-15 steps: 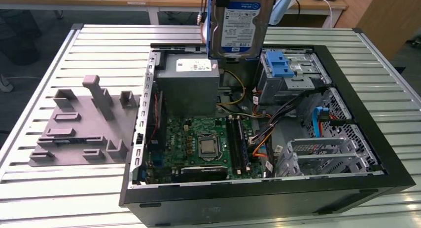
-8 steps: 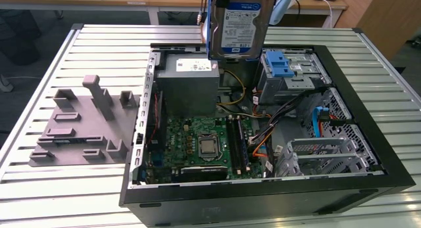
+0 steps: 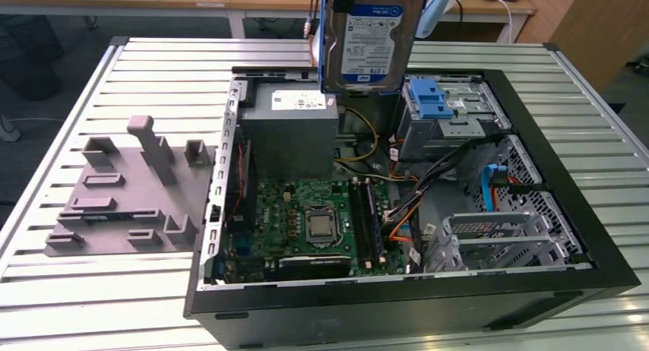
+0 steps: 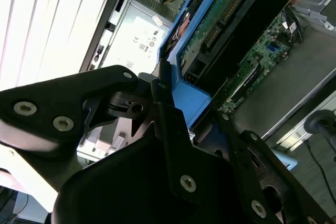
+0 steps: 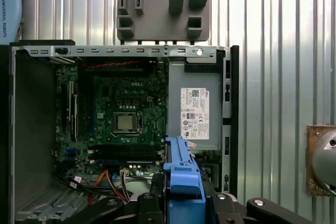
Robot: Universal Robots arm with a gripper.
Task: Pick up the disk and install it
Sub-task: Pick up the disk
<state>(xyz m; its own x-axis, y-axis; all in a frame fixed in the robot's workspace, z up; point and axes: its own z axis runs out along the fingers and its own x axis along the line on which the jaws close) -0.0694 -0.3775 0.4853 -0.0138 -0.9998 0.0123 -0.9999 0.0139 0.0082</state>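
Ribbed metal tabletop [image 3: 152, 77] carrying an open computer case [image 3: 406, 305]. Disk [image 3: 370, 39]: held upright above the case, clamped at its blue carrier rails by the gripper [image 5: 182, 199]. Judged rigid, dense, shock-sensitive; best taken by the rails, not the faces.

Even, bright light covers the table [image 3: 91, 290] in the exterior view, with soft shadow inside the case [image 3: 406, 313]. In the second wrist view glare whitens the table, while the tool [image 4: 191, 100] gripping the disk [image 4: 226, 19] looks dark.
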